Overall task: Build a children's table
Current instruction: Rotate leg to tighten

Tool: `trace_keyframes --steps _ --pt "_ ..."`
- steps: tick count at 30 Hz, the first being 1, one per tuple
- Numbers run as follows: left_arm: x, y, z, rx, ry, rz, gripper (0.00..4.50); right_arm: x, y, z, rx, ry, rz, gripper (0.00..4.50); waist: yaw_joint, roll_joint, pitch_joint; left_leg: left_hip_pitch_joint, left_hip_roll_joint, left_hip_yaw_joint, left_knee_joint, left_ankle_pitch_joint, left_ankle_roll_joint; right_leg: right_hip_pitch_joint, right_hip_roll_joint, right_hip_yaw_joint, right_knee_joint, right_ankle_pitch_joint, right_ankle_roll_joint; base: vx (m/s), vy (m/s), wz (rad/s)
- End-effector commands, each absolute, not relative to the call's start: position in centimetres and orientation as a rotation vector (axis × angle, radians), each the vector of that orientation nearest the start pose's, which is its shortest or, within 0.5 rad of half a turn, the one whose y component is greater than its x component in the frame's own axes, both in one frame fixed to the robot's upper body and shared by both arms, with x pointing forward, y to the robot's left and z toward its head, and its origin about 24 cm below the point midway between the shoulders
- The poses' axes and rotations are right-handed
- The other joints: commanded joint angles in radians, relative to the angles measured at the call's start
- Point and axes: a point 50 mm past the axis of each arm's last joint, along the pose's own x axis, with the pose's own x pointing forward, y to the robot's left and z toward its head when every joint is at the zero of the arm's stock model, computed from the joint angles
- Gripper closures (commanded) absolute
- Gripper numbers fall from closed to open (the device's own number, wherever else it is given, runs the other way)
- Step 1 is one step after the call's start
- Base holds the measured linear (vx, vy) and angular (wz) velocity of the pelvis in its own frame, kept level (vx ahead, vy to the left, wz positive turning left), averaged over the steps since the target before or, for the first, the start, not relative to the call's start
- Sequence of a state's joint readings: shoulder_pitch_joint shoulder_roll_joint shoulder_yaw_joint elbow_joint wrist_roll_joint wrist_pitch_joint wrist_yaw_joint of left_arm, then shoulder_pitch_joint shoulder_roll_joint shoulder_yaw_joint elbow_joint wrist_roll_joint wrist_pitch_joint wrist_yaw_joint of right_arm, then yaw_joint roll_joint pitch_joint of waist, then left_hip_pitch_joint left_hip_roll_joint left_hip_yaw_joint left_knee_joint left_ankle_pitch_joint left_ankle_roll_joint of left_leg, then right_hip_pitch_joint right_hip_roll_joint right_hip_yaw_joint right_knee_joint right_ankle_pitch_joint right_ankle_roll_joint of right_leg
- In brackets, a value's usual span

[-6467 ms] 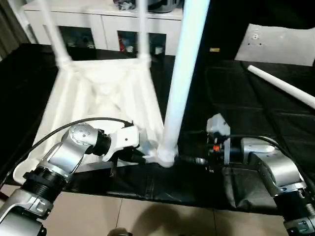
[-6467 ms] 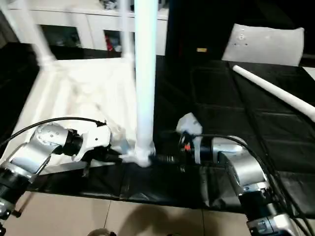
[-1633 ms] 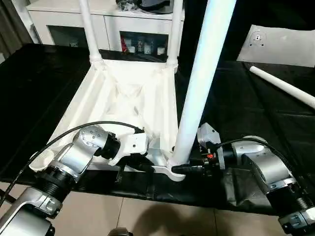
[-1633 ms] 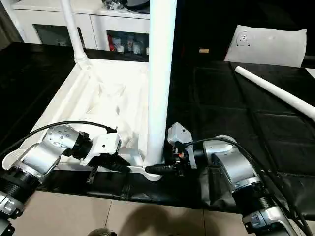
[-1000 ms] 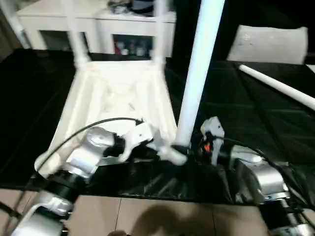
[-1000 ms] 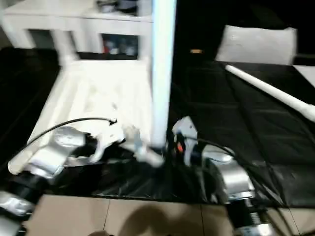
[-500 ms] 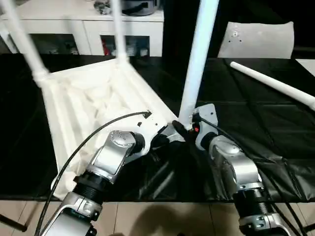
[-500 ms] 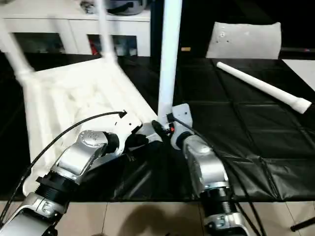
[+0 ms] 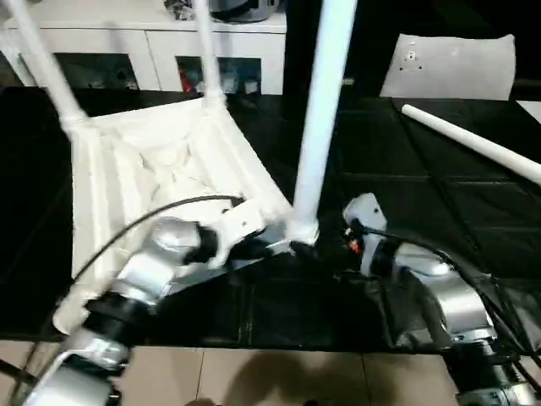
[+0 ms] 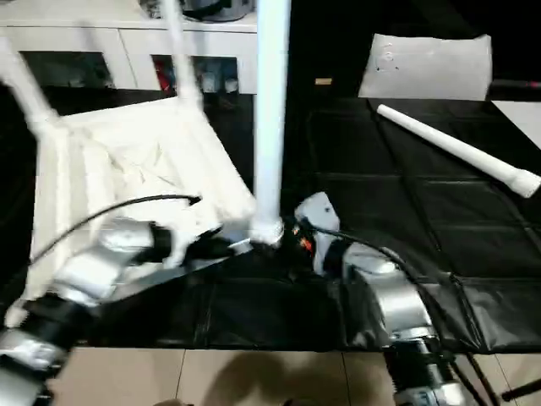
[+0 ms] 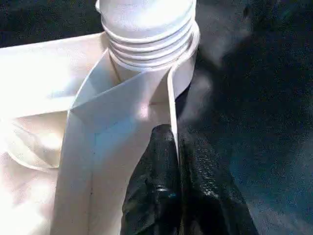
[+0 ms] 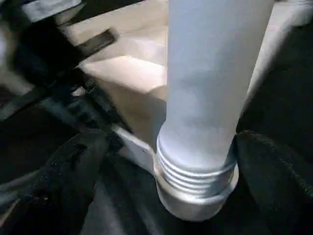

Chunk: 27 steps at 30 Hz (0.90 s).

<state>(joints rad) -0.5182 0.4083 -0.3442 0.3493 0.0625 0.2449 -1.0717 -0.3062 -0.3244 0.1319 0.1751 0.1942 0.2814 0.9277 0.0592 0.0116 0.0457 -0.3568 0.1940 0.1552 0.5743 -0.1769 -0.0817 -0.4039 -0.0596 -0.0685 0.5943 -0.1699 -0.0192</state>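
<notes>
The children's table lies upside down on the black table top. Its white ribbed tabletop [image 9: 161,169] carries two far legs [image 9: 207,59] and one near leg [image 9: 317,118], all upright in corner sockets. A further leg [image 9: 473,144] lies loose at the right. My left gripper [image 11: 174,134] is shut on the tabletop's thin rim [image 11: 171,93], just beside the near socket. My right gripper [image 12: 168,142] stands open, one black finger [image 12: 73,161] on each side of the near leg's threaded base [image 12: 195,181], without gripping it.
A small white panel with holes [image 9: 448,68] lies at the back right on the black cover. A white cabinet [image 9: 152,34] stands behind the table. The table's front edge and the tiled floor [image 9: 254,381] run along the bottom, under my forearms.
My right gripper's fingers have spread apart around the near leg's base and that arm has drawn back a little. The left gripper keeps its hold on the rim. The camera has shifted.
</notes>
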Motion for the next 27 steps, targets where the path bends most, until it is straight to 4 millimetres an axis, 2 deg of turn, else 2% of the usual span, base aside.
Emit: trace_keyframes --steps 1,2,4,5,7,8,9,12,14,16,17,21,27 --pt "29.9 11.5 6.2 0.587 0.413 -1.402 4.5 28.0 -13.1 6.1 -0.102 0.263 1.172 0.02 0.005 -0.003 -0.058 0.002 0.029 0.002 -0.059 -0.224 0.055 0.055 -0.071 0.047 -0.079 -0.298 -0.168 0.0 0.0 0.0" --pt "29.9 11.5 6.2 0.587 0.413 -1.402 4.5 28.0 -13.1 6.1 -0.102 0.263 1.172 0.02 0.008 -0.002 -0.059 0.004 0.031 0.002 -0.059 -0.221 0.054 0.054 -0.07 0.048 -0.076 -0.274 -0.176 0.0 0.0 0.0" --pt "29.6 12.4 6.3 0.628 0.444 -1.497 4.5 27.6 -13.5 6.1 -0.161 0.31 1.292 0.02 0.014 -0.003 -0.06 0.004 0.03 0.002 -0.059 -0.221 0.054 0.056 -0.07 0.046 -0.072 -0.261 -0.183 0.0 0.0 0.0" --pt "29.5 12.6 6.4 0.648 0.455 -1.529 4.5 27.4 -13.5 6.2 -0.181 0.318 1.339 0.02 0.015 -0.003 -0.058 0.004 0.029 0.003 -0.059 -0.223 0.055 0.055 -0.069 0.047 -0.074 -0.264 -0.183 0.0 0.0 0.0" --pt "29.5 12.8 6.4 0.663 0.463 -1.559 4.5 27.3 -13.4 6.1 -0.204 0.323 1.38 0.02 0.028 -0.007 -0.057 0.007 0.032 0.006 -0.059 -0.229 0.052 0.052 -0.074 0.048 -0.076 -0.295 -0.177 0.0 0.0 0.0" --pt "29.4 12.8 6.5 0.664 0.464 -1.564 4.5 27.3 -13.4 6.1 -0.208 0.324 1.385 0.02 0.029 -0.007 -0.057 0.007 0.031 0.005 -0.059 -0.23 0.049 0.053 -0.074 0.048 -0.075 -0.304 -0.175 0.0 0.0 0.0" --pt "29.4 13.0 6.6 0.674 0.467 -1.594 4.5 27.3 -13.4 6.1 -0.224 0.327 1.407 0.02 0.033 -0.001 -0.058 0.007 0.032 0.004 -0.06 -0.228 0.046 0.053 -0.075 0.047 -0.075 -0.308 -0.174 0.0 0.0 0.0" --pt "29.3 13.0 6.6 0.676 0.471 -1.617 4.5 27.5 -13.2 6.0 -0.229 0.326 1.418 0.02 0.034 -0.007 -0.057 0.009 0.033 0.004 -0.062 -0.242 0.036 0.053 -0.074 0.048 -0.076 -0.316 -0.174 0.0 0.0 0.0" --pt "29.2 12.9 6.7 0.689 0.47 -1.657 4.5 27.6 -13.1 6.0 -0.234 0.321 1.439 0.18 0.038 -0.003 -0.059 0.009 0.033 0.004 -0.061 -0.231 0.033 0.053 -0.075 0.048 -0.072 -0.295 -0.182 0.0 0.0 0.0" --pt "29.1 12.9 6.7 0.694 0.473 -1.669 4.5 27.7 -12.9 6.0 -0.228 0.318 1.449 0.38 0.038 -0.006 -0.06 0.008 0.033 0.004 -0.061 -0.227 0.035 0.054 -0.074 0.048 -0.069 -0.274 -0.189 0.0 0.0 0.0" --pt "29.1 12.9 6.7 0.696 0.474 -1.672 4.5 27.7 -12.8 6.1 -0.222 0.317 1.456 0.46 0.04 -0.003 -0.06 0.007 0.033 0.004 -0.06 -0.226 0.036 0.054 -0.074 0.048 -0.069 -0.272 -0.19 0.0 0.0 0.0" --pt "29.0 12.9 6.6 0.697 0.474 -1.684 4.5 27.8 -12.7 6.0 -0.218 0.31 1.46 0.82 0.046 -0.007 -0.06 0.007 0.034 0.005 -0.06 -0.218 0.037 0.055 -0.075 0.048 -0.07 -0.29 -0.176 0.0 0.0 0.0" --pt "29.0 12.9 6.5 0.695 0.473 -1.686 4.5 27.7 -12.4 5.9 -0.199 0.31 1.478 1.31 0.045 -0.007 -0.06 0.007 0.033 0.005 -0.06 -0.22 0.036 0.054 -0.074 0.047 -0.071 -0.305 -0.17 0.0 0.0 0.0"
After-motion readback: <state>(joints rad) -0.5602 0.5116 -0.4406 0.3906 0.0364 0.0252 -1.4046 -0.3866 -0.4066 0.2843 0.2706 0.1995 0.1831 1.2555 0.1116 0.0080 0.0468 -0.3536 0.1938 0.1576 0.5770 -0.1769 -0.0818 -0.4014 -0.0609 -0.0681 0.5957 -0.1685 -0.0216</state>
